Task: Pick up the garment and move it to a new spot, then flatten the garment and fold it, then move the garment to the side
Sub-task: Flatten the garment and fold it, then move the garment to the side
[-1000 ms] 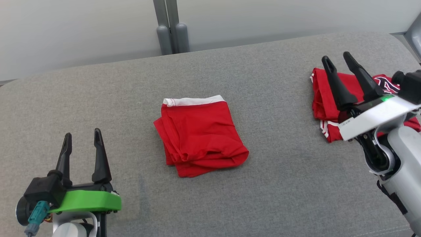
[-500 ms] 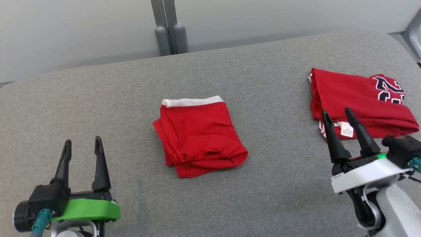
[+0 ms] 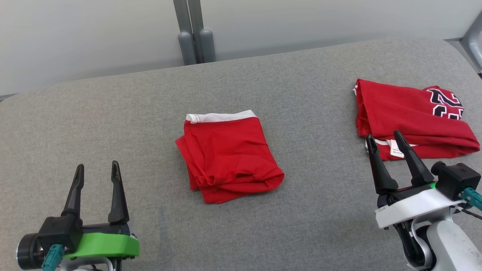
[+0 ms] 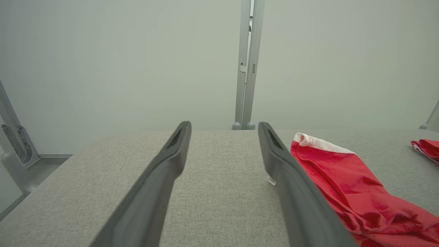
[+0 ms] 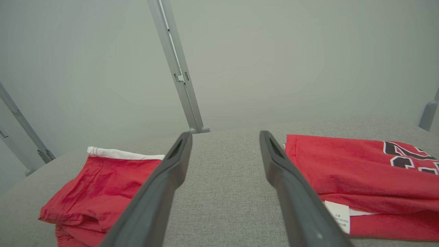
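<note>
A folded red garment [image 3: 406,109] with a black-and-white print and a white label lies at the right of the grey padded surface [image 3: 113,113]; it also appears in the right wrist view [image 5: 346,168]. My right gripper [image 3: 383,135] stands open just in front of its near edge, nothing between the fingers [image 5: 225,133]. A second folded red garment [image 3: 226,154] with a white band lies in the middle [image 5: 103,185] [image 4: 336,171]. My left gripper [image 3: 97,164] is open at the lower left, apart from both, and its view has bare fabric between the fingers [image 4: 223,124].
Two grey upright posts [image 3: 194,32] stand behind the surface's far edge against a pale wall. A grey metal frame piece [image 3: 474,41] sits at the far right corner. Bare padding stretches along the left side and the front.
My right gripper has drawn back toward me from above the printed garment, which now lies uncovered. My left gripper slid slightly nearer. Both garments stayed put.
</note>
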### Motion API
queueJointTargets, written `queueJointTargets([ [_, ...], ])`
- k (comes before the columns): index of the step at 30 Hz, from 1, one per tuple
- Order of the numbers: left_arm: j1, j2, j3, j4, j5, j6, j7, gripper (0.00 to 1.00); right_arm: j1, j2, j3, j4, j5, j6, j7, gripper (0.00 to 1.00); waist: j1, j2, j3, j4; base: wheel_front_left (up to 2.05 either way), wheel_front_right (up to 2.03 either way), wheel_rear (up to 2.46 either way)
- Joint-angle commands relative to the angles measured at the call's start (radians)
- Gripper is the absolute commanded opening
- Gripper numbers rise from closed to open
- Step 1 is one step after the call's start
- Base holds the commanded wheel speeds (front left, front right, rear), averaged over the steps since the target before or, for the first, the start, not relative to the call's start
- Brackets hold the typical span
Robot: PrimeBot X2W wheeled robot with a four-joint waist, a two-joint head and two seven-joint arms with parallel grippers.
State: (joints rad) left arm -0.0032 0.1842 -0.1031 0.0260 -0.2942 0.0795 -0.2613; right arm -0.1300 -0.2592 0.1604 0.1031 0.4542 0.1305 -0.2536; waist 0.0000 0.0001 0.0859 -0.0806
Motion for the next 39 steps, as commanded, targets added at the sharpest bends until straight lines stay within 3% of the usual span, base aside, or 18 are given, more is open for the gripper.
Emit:
queueJointTargets([
  [1,0.008,-0.001,0.005,0.004,0.014,-0.004,-0.005,1.0,-0.012,0.002,0.0,0.005,-0.012,0.001,0.006,1.0,0.0,-0.0001,0.002,0.002,0.0,0.0,0.0],
  [14,-0.02,-0.015,0.01,0.041,0.038,-0.011,-0.005,1.0,-0.05,0.004,0.037,0.026,-0.036,0.001,0.034,1.0,0.0,-0.0001,0.004,0.01,0.0,0.0,0.0],
  [22,-0.04,-0.028,0.01,0.048,0.045,-0.025,-0.005,1.0,-0.144,0.0,0.09,0.107,0.001,0.001,0.085,1.0,0.0,-0.0001,0.017,0.031,0.0,0.0,0.0],
  [28,-0.059,-0.038,0.007,0.056,0.05,-0.037,-0.005,1.0,-0.264,-0.013,0.164,0.206,0.078,0.001,0.179,1.0,0.0,-0.0001,0.031,0.078,0.0,0.0,0.0],
  [39,-0.092,-0.078,-0.016,0.064,0.067,-0.057,-0.005,1.0,-0.485,-0.051,0.288,0.428,0.287,0.001,0.431,1.0,0.0,-0.0001,0.082,0.229,0.0,0.0,0.0],
])
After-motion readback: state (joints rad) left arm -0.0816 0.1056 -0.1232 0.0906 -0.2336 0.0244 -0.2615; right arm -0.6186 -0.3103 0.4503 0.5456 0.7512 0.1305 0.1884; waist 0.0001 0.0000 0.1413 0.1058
